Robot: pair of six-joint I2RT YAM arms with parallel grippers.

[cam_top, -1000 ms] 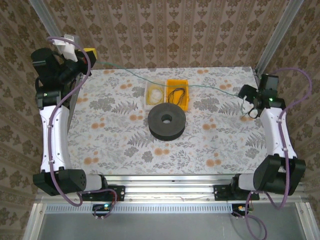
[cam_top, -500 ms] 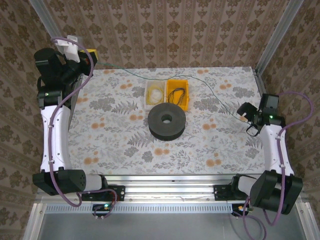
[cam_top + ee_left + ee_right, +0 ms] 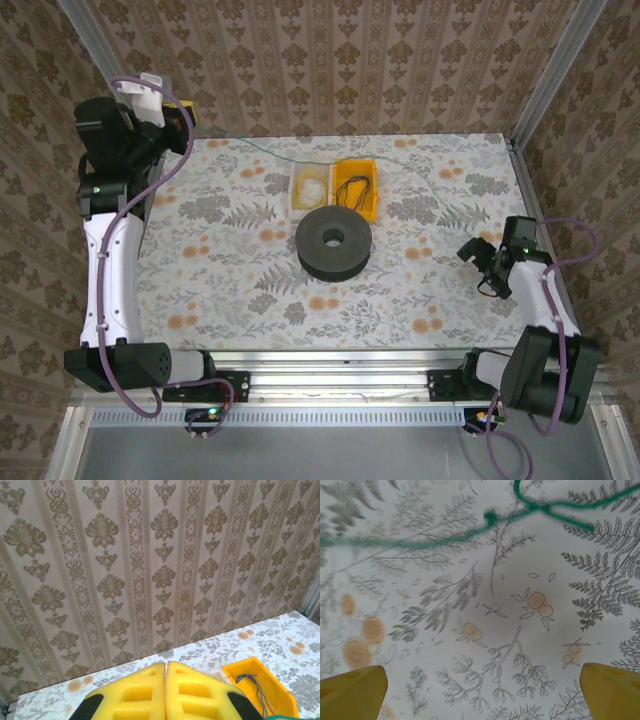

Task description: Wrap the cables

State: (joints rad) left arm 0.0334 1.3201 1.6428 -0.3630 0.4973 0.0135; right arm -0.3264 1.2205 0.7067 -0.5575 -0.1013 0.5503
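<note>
Right now holding L tool (image 3: 186,112) up off far-left corner of worktop (image 3: 230,290), close to the patterned wallpaper (image 3: 150,555). Pressing its yellow fingers (image 3: 140,695) flat together, no gap, seam running straight down the middle in wrist view. Pinching one end of green cable (image 3: 262,151). Trailing that cable from the tool down & across far part of worktop, behind the two bins; thin & faint in top view, so not tracing its full path.

Hovering R tool (image 3: 478,262) low over right side of worktop, near the edge, well apart from bins & spool. Spreading its yellow fingertips (image 3: 352,687) wide, one at each bottom corner of wrist view, gripping nothing. Seeing green cable (image 3: 410,542) blurred across the floral print beyond those tips, w/ a loose crossing at upper right, touching neither tip.

Seeing dark cables (image 3: 353,187) loosely coiled inside yellow bin (image 3: 374,190), & a pale cable (image 3: 312,188) coiled inside white bin (image 3: 296,190) just beside it on the left. Seeing black spool (image 3: 333,243) lying flat near worktop centre, just in front of both bins.
</note>
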